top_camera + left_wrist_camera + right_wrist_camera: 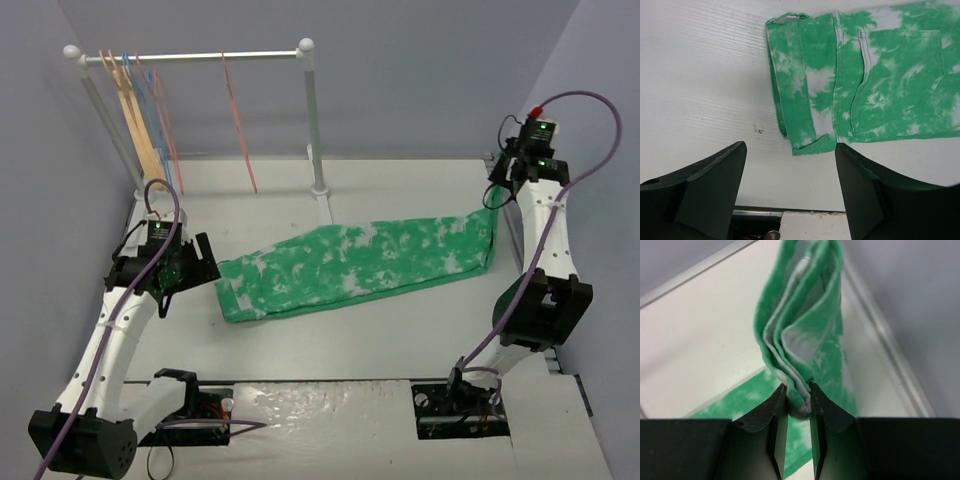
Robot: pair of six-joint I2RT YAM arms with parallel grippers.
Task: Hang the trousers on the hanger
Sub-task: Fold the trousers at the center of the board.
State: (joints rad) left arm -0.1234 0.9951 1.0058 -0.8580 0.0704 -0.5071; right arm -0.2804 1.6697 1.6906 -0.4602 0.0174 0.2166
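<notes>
The green trousers (360, 262) with white blotches lie folded lengthwise across the middle of the table. Their waist end with a back pocket (890, 80) is at the left. My right gripper (495, 195) is shut on the bunched leg ends (805, 330) and holds them lifted at the far right. My left gripper (200, 265) is open and empty, well above the table beside the waist end; its fingers (715, 185) frame bare table with the waistband corner just beyond them. The thin pink hanger (240, 130) hangs alone on the rail at the back.
A white clothes rack (312, 120) stands at the back left. A tan wooden hanger (135, 120) and light blue wire hangers (150, 110) hang at its left end. Grey walls close in on the table (400, 330) at left, back and right.
</notes>
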